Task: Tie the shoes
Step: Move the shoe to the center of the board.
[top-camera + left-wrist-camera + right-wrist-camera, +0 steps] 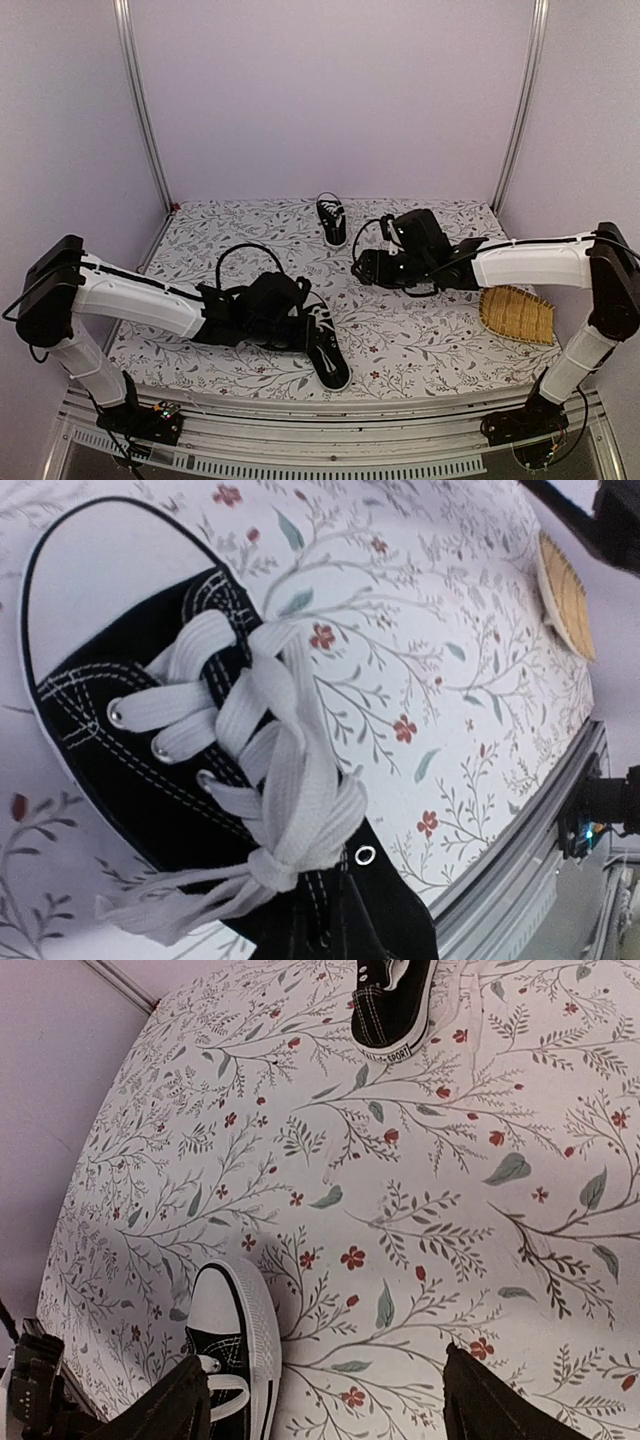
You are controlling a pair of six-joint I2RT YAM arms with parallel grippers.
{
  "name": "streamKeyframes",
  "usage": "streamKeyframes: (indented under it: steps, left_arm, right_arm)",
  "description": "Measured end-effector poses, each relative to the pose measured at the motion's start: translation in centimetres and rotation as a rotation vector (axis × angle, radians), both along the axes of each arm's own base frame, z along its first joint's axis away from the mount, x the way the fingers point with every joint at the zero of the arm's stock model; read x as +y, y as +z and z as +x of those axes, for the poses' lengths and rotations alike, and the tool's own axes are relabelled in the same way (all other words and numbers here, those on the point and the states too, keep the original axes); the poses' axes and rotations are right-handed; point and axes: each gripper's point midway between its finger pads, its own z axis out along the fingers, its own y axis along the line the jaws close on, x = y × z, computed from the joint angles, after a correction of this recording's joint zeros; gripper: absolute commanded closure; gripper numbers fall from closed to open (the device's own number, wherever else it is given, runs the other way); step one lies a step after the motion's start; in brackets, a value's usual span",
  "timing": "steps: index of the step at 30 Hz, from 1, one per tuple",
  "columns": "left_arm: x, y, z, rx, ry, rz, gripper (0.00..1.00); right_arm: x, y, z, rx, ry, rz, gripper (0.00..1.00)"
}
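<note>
Two black shoes with white laces lie on the flowered cloth. The near shoe (327,352) lies at the front, heel toward the table edge, under my left gripper (300,325). In the left wrist view its white laces (270,760) bunch into a knot (265,868), with loose ends trailing left. The left fingers are lost in the dark canvas at the bottom, so I cannot tell if any lace is pinched. The far shoe (331,221) lies at the back centre. My right gripper (330,1410) hovers open and empty above the cloth, the near shoe's toe (230,1335) beside its left finger.
A woven straw basket (517,315) sits at the right edge of the cloth, under the right forearm. The far shoe's heel (390,1005) shows at the top of the right wrist view. The metal rail (540,840) runs close in front of the near shoe.
</note>
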Motion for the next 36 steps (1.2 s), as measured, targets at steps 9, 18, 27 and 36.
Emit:
streamKeyframes:
  steps: [9, 18, 27, 36]
  left_arm:
    - [9.5, 3.5, 7.9, -0.120, 0.153, 0.091, 1.00]
    - [18.3, 2.8, 14.5, -0.158, 0.214, 0.183, 0.56]
    - [18.0, 3.3, 15.6, -0.180, 0.177, 0.107, 0.30]
    - [17.3, 2.8, 15.3, -0.164, 0.173, 0.057, 0.30]
  right_arm:
    - [7.6, 1.7, 10.4, -0.049, -0.040, -0.041, 0.25]
    - [8.5, -2.5, 19.1, -0.050, -0.122, -0.184, 0.32]
    - [6.3, -7.6, 23.2, 0.057, -0.096, -0.185, 0.33]
    - [7.9, -6.8, 24.2, 0.068, 0.030, -0.069, 0.72]
